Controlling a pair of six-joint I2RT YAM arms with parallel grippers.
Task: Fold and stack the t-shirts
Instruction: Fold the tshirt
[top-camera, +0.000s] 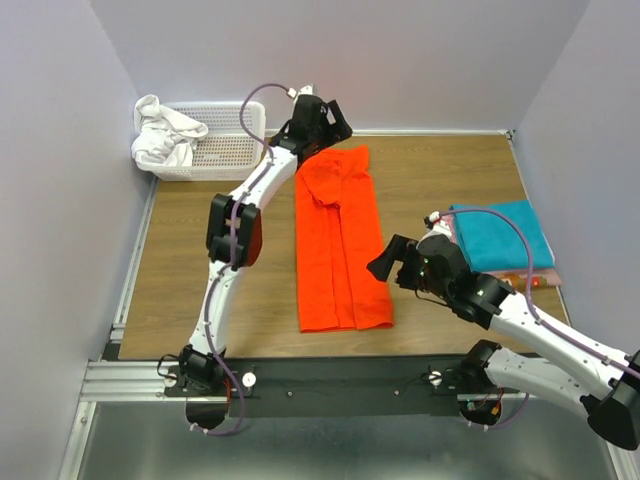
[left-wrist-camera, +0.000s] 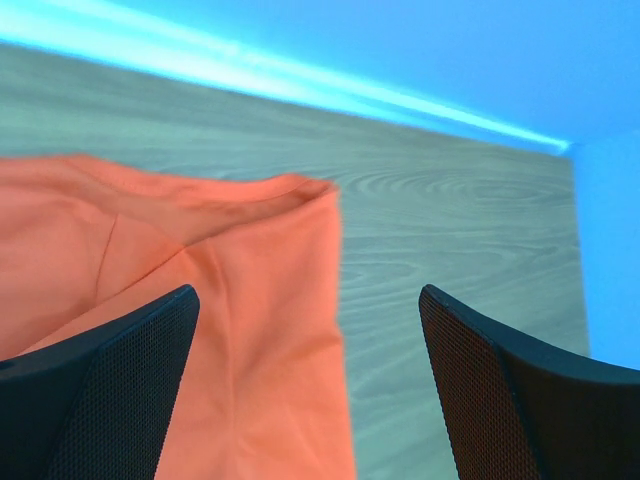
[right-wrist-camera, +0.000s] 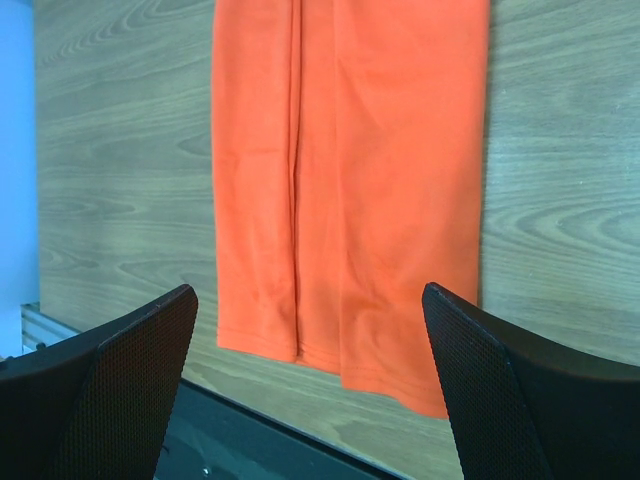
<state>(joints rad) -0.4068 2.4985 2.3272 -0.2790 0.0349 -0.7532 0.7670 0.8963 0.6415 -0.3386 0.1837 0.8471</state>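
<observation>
Progress entry, shirt folding: bright orange cotton t-shirt is lying on the wooden tabletop as a long narrow strip, both sides turned in lengthwise with the seam of the overlap running down its middle, so the lengthwise fold is looking done and the crosswise folds, judging by the strip's full length, are not yet made. Finished stack is sitting just behind and outboard of the right gripper: a folded teal cloth shirt on top, with a pink folded edge showing under it; anything lower is too hidden to tell. Moving the orange piece onto that stack is also outstanding. White cloth bundle is hanging over the rim of a white plastic mesh basket, off to the outer side of the left gripper; whether it belongs to the job cannot be told. Left arm is reaching out long across the table, its gripper hovering over the collar end of the strip, jaws standing wide apart and holding nothing; its wrist view is showing the shirt's corner under and inboard of the fingers. Right arm is bending low across its own side, gripper poised above the hem end's nearer corner, jaws likewise spread wide and empty, the hem lying directly below and ahead of the fingertips.
</observation>
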